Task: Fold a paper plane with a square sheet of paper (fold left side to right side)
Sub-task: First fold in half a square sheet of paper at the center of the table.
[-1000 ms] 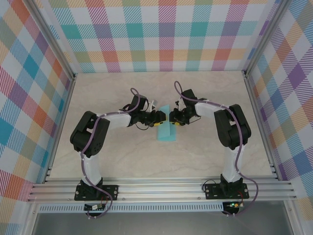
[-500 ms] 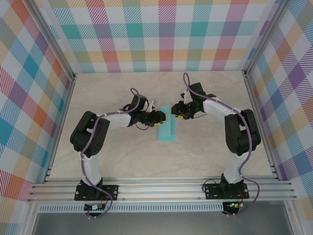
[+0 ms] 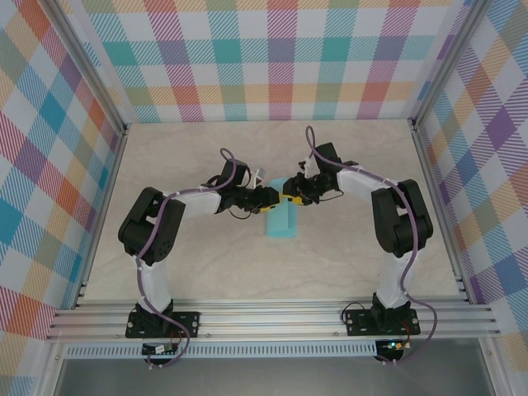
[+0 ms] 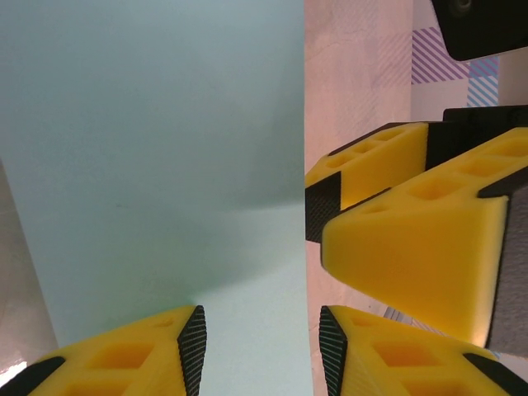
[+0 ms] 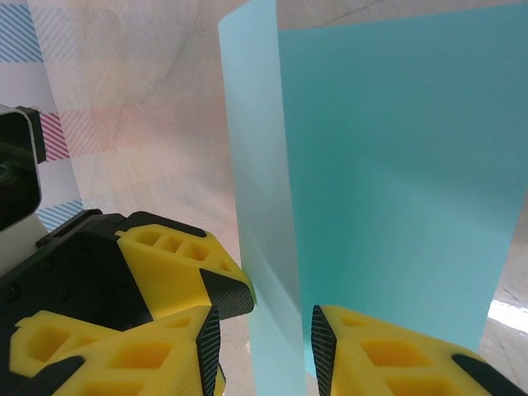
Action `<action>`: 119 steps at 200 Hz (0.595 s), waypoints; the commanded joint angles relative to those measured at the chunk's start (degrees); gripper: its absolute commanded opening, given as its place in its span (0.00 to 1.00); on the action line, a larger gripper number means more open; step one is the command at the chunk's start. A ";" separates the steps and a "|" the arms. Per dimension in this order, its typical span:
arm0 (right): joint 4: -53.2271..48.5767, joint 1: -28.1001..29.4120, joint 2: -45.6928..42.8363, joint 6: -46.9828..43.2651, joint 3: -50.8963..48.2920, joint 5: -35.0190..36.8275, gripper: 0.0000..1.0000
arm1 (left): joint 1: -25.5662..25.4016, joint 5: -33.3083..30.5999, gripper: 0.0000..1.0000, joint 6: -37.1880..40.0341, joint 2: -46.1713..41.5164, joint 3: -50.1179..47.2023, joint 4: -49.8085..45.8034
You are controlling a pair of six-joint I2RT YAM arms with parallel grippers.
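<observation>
The square sheet of paper (image 3: 281, 223) lies mid-table, turquoise, folded into a long narrow strip, with its far end raised between both grippers. My left gripper (image 3: 271, 200) reaches in from the left. In the left wrist view it (image 4: 262, 355) is open, with the pale paper (image 4: 165, 165) and its right edge in the gap between the jaws. My right gripper (image 3: 290, 196) comes in from the right, almost touching the left one. Seen from the right wrist it (image 5: 266, 351) is open astride an upright paper flap (image 5: 260, 206), and a left fingertip (image 5: 227, 293) touches that flap.
The beige tabletop (image 3: 206, 264) is bare around the paper. Checked walls (image 3: 272, 58) and aluminium rails (image 3: 272, 318) enclose the table. The two arms' elbows (image 3: 153, 223) (image 3: 396, 214) stand to either side.
The right gripper pulled back to the right half a second ago and has returned to the paper's far end beside the left gripper. The left arm stayed put.
</observation>
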 commanded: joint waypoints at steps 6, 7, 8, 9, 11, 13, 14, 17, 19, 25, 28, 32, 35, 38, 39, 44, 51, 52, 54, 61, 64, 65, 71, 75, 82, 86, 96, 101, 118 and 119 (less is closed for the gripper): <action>1.05 0.41 1.31 0.26 -0.81 -1.80 0.34 | -0.11 0.07 0.42 0.20 0.99 0.92 -1.01; 1.03 0.44 1.36 0.28 -0.76 -1.78 0.33 | -0.12 0.07 0.42 0.16 0.99 0.92 -1.01; 1.01 0.46 1.39 0.29 -0.79 -1.81 0.33 | -0.12 0.07 0.42 0.19 0.99 0.92 -1.01; 1.01 0.47 1.40 0.25 -0.80 -1.87 0.33 | -0.12 -0.01 0.42 0.16 0.99 0.88 -1.01; 1.00 0.47 1.41 0.17 -0.81 -1.88 0.32 | -0.12 -0.01 0.42 0.18 0.99 0.91 -1.01; 1.00 0.41 1.50 0.15 -0.81 -1.92 0.31 | -0.12 -0.01 0.42 0.16 0.99 0.94 -1.01; 1.05 0.44 1.50 0.18 -0.81 -1.93 0.31 | -0.12 -0.01 0.42 0.14 0.99 0.93 -1.01; 1.07 0.43 1.51 0.15 -0.81 -2.00 0.29 | -0.12 -0.01 0.42 0.19 0.96 0.98 -1.04; 1.09 0.40 1.50 0.19 -0.81 -1.95 0.29 | -0.12 -0.01 0.42 0.21 0.98 1.00 -1.08; 0.97 0.43 1.53 0.06 -0.82 -1.86 0.27 | -0.12 -0.01 0.42 0.20 0.90 1.01 -1.09; 0.88 0.47 1.51 0.03 -0.81 -1.72 0.25 | -0.12 -0.06 0.42 0.16 0.89 1.01 -1.09; 0.76 0.47 1.43 -0.10 -0.81 -1.55 0.23 | -0.12 -0.17 0.42 0.28 0.82 0.96 -1.17; 0.62 0.47 1.34 -0.22 -0.81 -1.27 0.21 | -0.12 -0.21 0.42 0.23 0.76 0.96 -1.26; 0.47 0.47 1.29 -0.31 -0.81 -1.05 0.19 | -0.08 -0.27 0.43 0.28 0.69 0.96 -1.33; 0.43 0.47 1.22 -0.36 -0.81 -0.92 0.19 | -0.10 -0.27 0.43 0.29 0.66 0.98 -1.39; 0.14 0.47 1.08 -0.67 -0.76 -0.36 0.17 | -0.12 -0.36 0.43 0.46 0.60 1.01 -1.51; -0.24 0.47 0.84 -1.01 -0.67 0.33 0.13 | -0.11 -0.66 0.43 0.65 0.34 1.01 -1.80; -0.32 0.47 0.86 -1.02 -0.65 0.38 0.13 | -0.16 -0.73 0.44 0.65 0.27 1.01 -1.89; -0.49 0.47 0.81 -1.13 -0.57 0.49 0.11 | -0.13 -0.90 0.44 0.78 0.11 1.01 -2.08; -1.18 0.43 0.86 -1.66 -0.29 1.34 0.08 | -0.12 -1.38 0.45 1.21 -0.34 0.98 -2.71; -1.50 0.47 0.83 -1.91 -0.16 1.58 0.07 | -0.12 -1.60 0.46 1.51 -0.59 0.97 -3.14; -1.61 0.47 0.81 -1.95 -0.13 1.76 0.07 | -0.12 -1.69 0.46 1.57 -0.68 0.99 -3.26; -2.24 0.47 0.80 -2.48 0.11 2.31 0.04 | -0.03 -2.30 0.49 2.03 -1.32 0.94 -4.12; -2.50 0.45 0.87 -2.72 0.22 2.78 0.03 | 0.02 -2.63 0.51 2.25 -1.75 0.81 -4.47; -3.17 0.39 0.99 -3.25 0.54 3.78 0.02 | 0.14 -3.03 0.53 2.46 -2.79 0.43 -4.84; -3.64 0.39 1.04 -3.50 0.68 4.51 0.02 | 0.21 -3.42 0.54 2.54 -3.37 0.19 -5.13; -4.54 0.39 1.23 -4.25 1.10 6.02 0.02 | 0.48 -4.64 0.56 2.88 -4.87 -0.24 -6.59; -5.05 0.30 1.36 -4.64 1.34 6.76 0.02 | 0.65 -5.63 0.57 3.22 -5.58 -0.39 -7.70; -6.17 0.23 1.92 -5.77 1.99 8.83 0.02 | 0.76 -9.91 0.58 5.47 -6.96 0.42 -13.74; -6.28 0.22 1.97 -5.82 2.04 8.94 0.02 | 0.76 -10.15 0.58 5.61 -7.03 0.49 -14.10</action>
